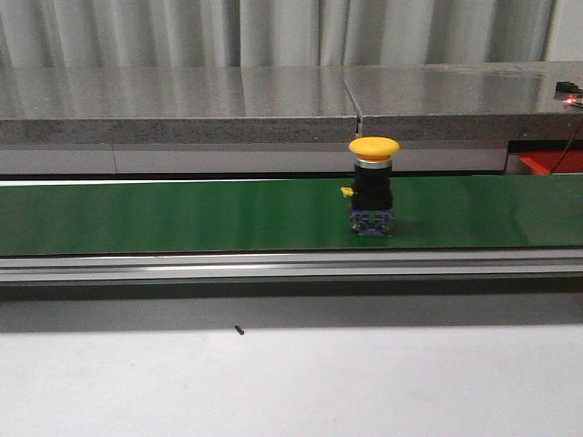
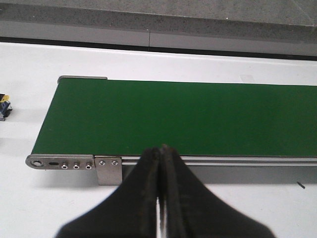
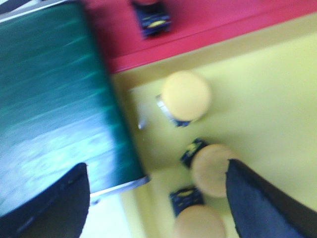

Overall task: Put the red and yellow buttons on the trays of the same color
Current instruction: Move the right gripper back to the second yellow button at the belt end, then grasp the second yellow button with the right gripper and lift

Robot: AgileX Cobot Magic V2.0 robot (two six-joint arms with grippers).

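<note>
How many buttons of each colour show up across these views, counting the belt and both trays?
Yellow buttons: 4, one standing on the belt and three in the yellow tray.
Button in the red tray: 1, cap cut off by the frame, colour not visible.
Partial object at the left wrist view's edge: not counted, unclear.
Total: 5 buttons.

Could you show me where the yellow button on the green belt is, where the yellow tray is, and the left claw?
yellow button [image 1: 374, 147], front view, on its yellow cap.
yellow tray [image 3: 267, 94], right wrist view, on a bare patch of its floor.
left claw [image 2: 161, 151], left wrist view, at the tips of its shut fingers.
</note>
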